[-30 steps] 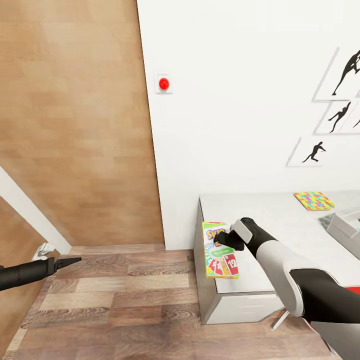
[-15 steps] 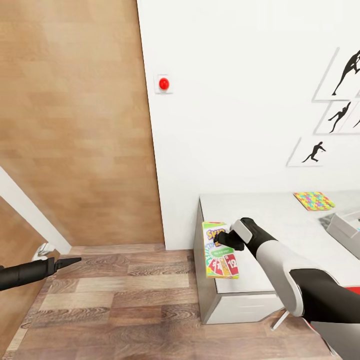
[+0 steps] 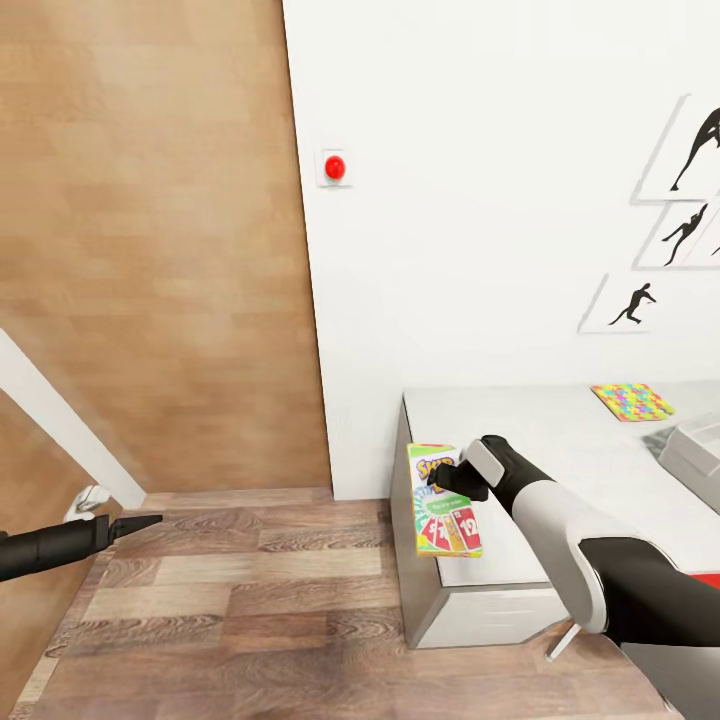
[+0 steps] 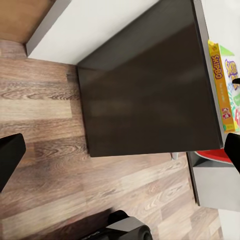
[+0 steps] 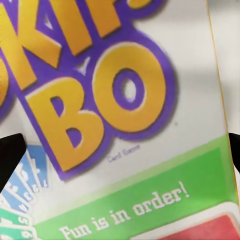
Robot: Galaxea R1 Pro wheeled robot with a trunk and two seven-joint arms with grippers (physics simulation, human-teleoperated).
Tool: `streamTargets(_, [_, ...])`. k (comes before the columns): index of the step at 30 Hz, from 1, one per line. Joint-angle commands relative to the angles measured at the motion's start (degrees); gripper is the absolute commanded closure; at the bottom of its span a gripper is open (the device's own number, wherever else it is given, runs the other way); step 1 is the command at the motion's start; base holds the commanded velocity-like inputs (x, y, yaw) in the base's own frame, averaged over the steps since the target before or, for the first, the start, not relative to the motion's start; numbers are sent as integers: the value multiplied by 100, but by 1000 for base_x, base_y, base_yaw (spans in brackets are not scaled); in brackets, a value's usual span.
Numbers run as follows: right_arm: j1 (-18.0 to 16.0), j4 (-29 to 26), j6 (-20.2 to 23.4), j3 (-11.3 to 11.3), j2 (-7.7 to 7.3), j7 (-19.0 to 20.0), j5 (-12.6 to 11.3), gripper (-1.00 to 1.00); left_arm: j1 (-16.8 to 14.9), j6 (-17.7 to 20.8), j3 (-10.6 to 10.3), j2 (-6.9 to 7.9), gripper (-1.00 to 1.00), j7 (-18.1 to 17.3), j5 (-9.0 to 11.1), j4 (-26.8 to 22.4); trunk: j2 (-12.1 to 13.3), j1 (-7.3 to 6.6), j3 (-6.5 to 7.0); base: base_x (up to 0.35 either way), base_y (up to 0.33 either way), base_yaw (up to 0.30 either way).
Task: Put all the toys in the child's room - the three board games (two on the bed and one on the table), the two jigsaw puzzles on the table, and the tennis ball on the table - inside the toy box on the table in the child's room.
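Camera shifted slightly | right end effector open over glossy flat Skip-Bo box | left end effector state unclear

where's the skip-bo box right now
In the head view the Skip-Bo box is under the open right gripper, on the left end of the table, overhanging its edge above the wood floor.

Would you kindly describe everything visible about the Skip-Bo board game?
The Skip-Bo board game is a flat printed box, yellow-edged, with orange-and-purple lettering, a green "Fun is in order!" band and red number cards. It sits at the table's left edge, its face up. The right claw is at its upper part; it is open, not gripping.
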Motion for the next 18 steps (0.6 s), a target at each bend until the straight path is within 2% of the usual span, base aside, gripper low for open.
streamTargets(1, [-2,-9,18,19,0,-49,-60,-100,-4,36,-3,2,-100,-4,21,0,-11,3,-11,0,1,0])
streamTargets(18, [0,-9,18,19,-5,-49,-60,-100,-4,36,0,-32,-100,-8,20,0,-11,3,-11,0,30,0])
